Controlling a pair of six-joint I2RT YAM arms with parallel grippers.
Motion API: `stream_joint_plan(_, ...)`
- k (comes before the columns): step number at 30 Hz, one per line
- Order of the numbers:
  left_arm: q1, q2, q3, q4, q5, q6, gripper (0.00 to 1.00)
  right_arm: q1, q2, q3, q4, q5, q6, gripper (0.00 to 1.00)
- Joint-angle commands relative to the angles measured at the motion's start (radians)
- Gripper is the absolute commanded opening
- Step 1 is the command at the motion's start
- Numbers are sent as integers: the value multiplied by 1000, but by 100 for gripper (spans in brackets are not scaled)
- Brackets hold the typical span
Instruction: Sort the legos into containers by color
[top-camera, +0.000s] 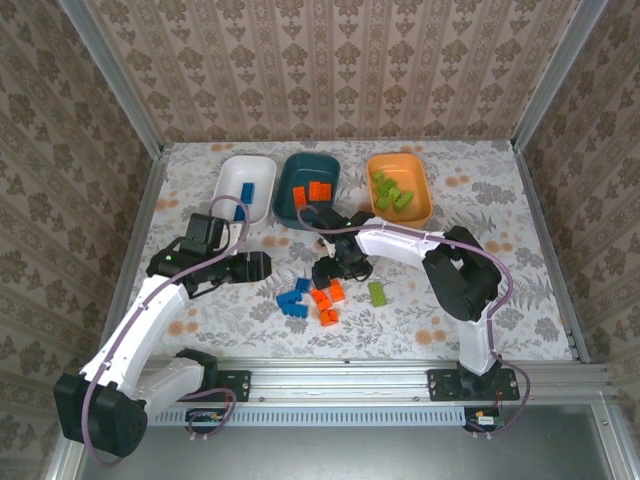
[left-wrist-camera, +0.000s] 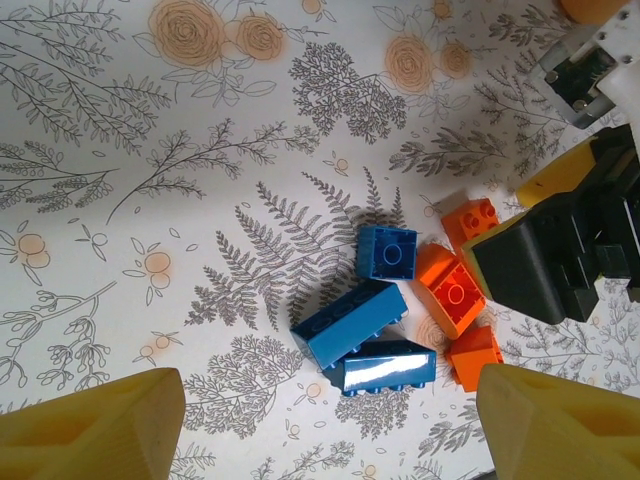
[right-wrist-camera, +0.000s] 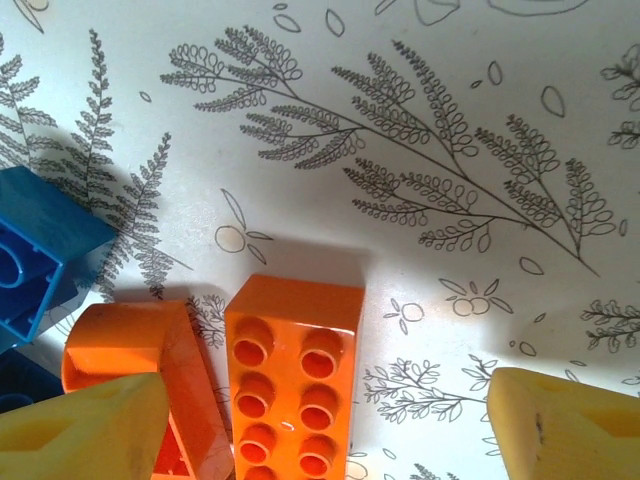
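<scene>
Loose legos lie mid-table: blue ones (top-camera: 293, 300), orange ones (top-camera: 326, 295) and a green one (top-camera: 378, 293). My left gripper (top-camera: 264, 267) hovers open just left of the pile, and its yellow fingertips (left-wrist-camera: 90, 430) frame three blue bricks (left-wrist-camera: 350, 322) from above. My right gripper (top-camera: 328, 272) is low over the orange bricks and open. It straddles a studded orange brick (right-wrist-camera: 293, 375), and a second orange brick (right-wrist-camera: 170, 380) lies partly under its left fingertip. The white container (top-camera: 228, 180) holds two blue bricks, the teal container (top-camera: 290, 178) orange bricks, and the orange container (top-camera: 420, 180) green ones.
The three containers stand in a row at the back of the floral tablecloth. Metal frame rails (top-camera: 150, 200) and patterned walls close in both sides. The right gripper's black body (left-wrist-camera: 545, 265) sits close beside the orange bricks in the left wrist view.
</scene>
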Motion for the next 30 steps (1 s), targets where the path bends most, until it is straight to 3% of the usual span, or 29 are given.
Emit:
stream_joint_plan(1,12,1,-7,2,19,26,78,-14,17,12,-13,28,21,81)
stream_joint_plan(6,17,8,-7,4,25,30,78,-21,33,9,-25,39,5,72)
stream_joint_plan(27,19,22,-20,27,48,14,78,36,52,-8,-7,31,-7,71)
stream_joint_plan(30,21,16,-23,23,48,15,78,36,57,-18,1,42,6,65)
